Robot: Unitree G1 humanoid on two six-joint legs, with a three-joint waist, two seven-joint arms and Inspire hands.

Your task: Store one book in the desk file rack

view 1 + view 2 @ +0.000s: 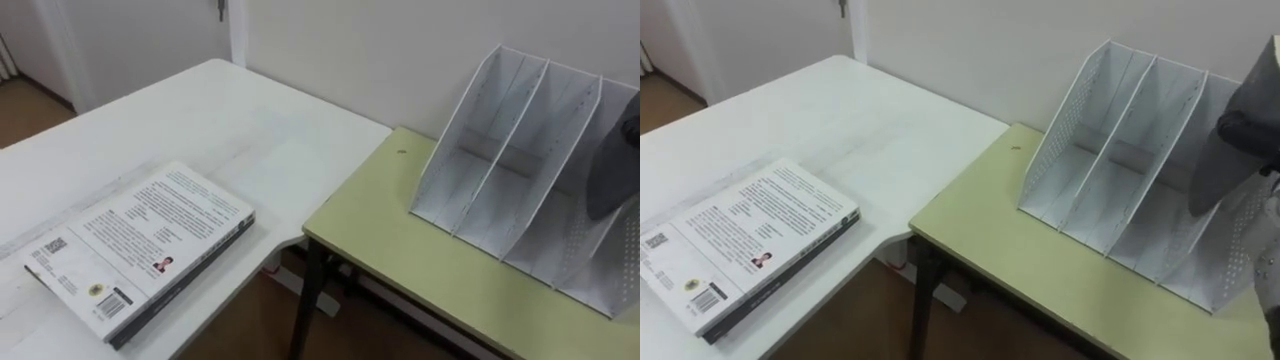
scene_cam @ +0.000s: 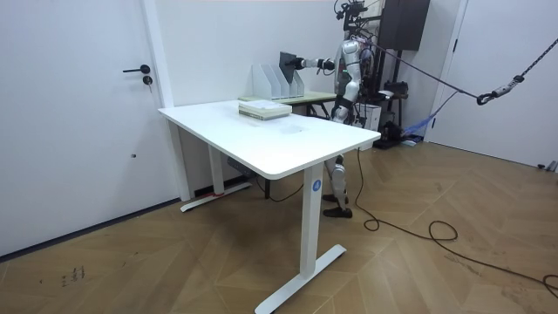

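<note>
A white mesh file rack (image 1: 500, 180) with four slots stands on the green desk (image 1: 400, 250). My right hand (image 1: 1248, 128) comes in from the right and is shut on a dark grey book (image 1: 1220, 170). It holds the book upright at the rack's rightmost slot, and the book's lower edge overlaps that slot's wall. In the room view the dark book (image 2: 287, 62) is above the rack (image 2: 272, 82) at the end of my outstretched arm. Another book, white-covered (image 1: 140, 250), lies flat on the white table (image 1: 250, 130). My left hand (image 2: 342, 105) hangs at my side.
The white table meets the green desk at a corner, with a gap of wooden floor (image 1: 250, 320) below. A wall (image 1: 380, 50) runs just behind the rack. I stand at the green desk on the far side of the white table (image 2: 288, 144).
</note>
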